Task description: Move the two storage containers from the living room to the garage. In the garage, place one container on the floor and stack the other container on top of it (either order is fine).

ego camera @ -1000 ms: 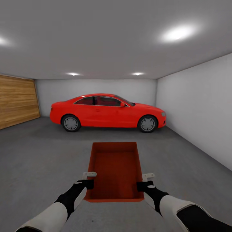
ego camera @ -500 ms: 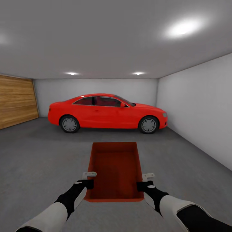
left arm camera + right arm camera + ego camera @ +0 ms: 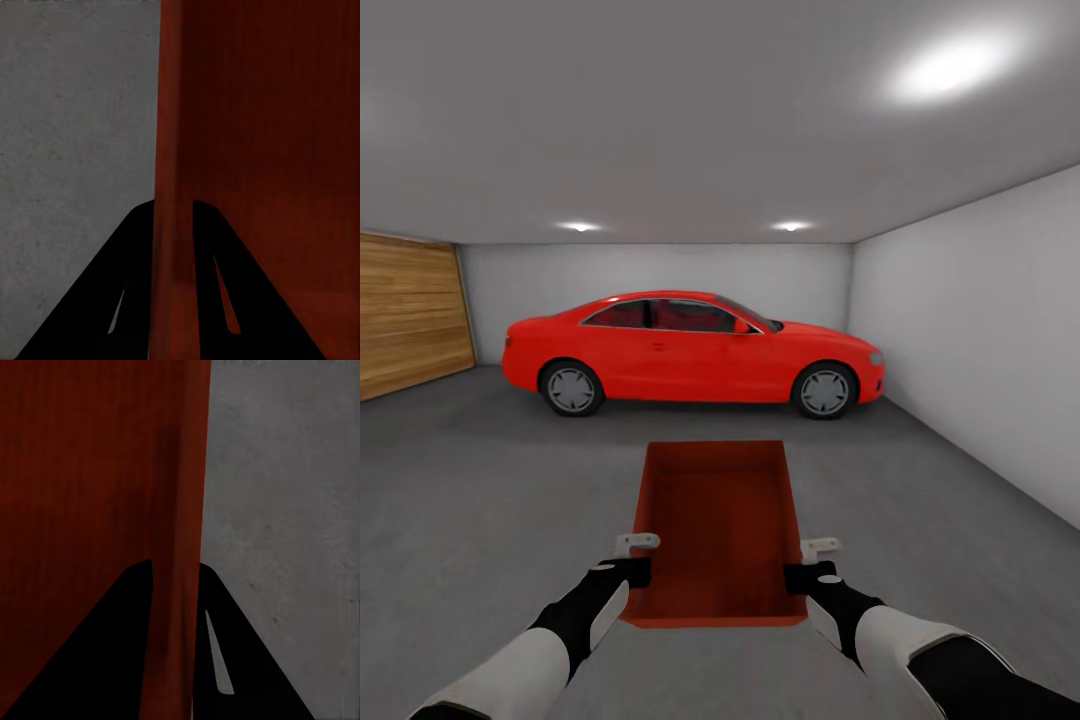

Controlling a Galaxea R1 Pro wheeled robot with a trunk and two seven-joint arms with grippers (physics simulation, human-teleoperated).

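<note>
So the floor [image 3: 480, 480] here is dark grey concrete, matte and a bit mottled, running wall to wall right up to the white-grey walls and the slatted wooden door [image 3: 410, 315] on the left. The red car [image 3: 690, 350] is parked on it at the far end, side-on, wheels down on the concrete. Both wrist views catch that same speckled grey surface too.

One storage container [image 3: 720, 530], two end effectors, left [image 3: 637, 558] and right [image 3: 812, 563], one red car [image 3: 690, 352], one slatted wooden door [image 3: 410, 315], three ceiling lights.
</note>
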